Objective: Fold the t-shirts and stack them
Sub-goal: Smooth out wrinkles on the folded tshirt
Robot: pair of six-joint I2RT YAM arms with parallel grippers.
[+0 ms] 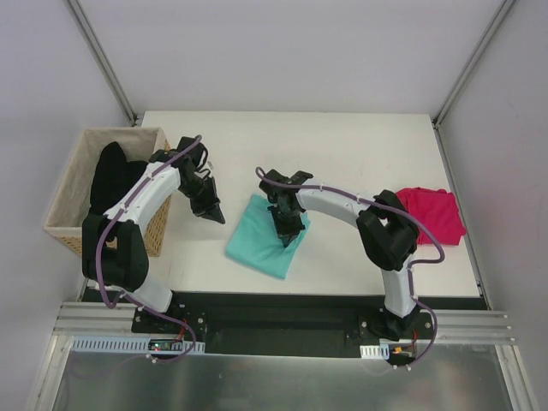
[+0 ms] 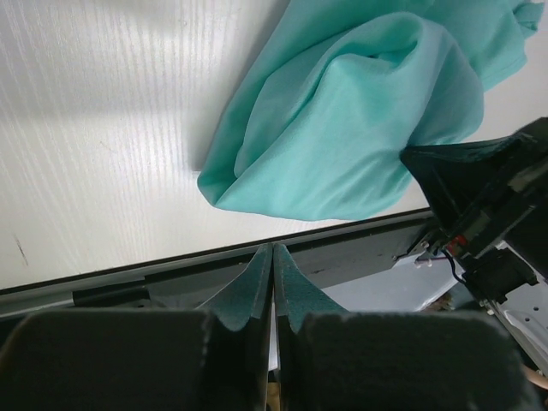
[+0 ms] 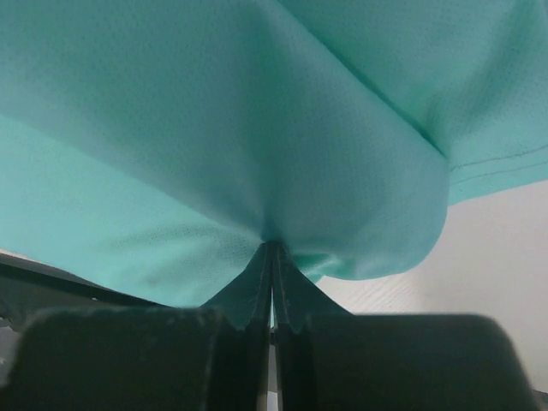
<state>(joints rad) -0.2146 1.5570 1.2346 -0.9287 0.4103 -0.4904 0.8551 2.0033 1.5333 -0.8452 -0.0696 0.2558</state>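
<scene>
the right end effector (image 3: 272, 247) pinches a fold of the soft teal-mint cloth t-shirt (image 1: 253, 244) lying right of the woven basket (image 1: 68, 184), while the left end effector (image 2: 272, 250) is pressed together empty nearer that basket, so i'd carry the fold low and slow to land it flat.

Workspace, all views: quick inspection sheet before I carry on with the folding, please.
Surface: white table, faint dark mark in the left wrist view.
Job's things: teal t-shirt partly folded, centre; pink t-shirt bunched at the right edge, apart from it.
Clutter: wicker basket at the table's left side, black cloth inside.
Grippers: left gripper shut, empty, beside the teal t-shirt; right gripper shut, pinching it.
Cables: purple cable along each arm, no snag seen.
Surroundings: white walls, metal frame posts.
</scene>
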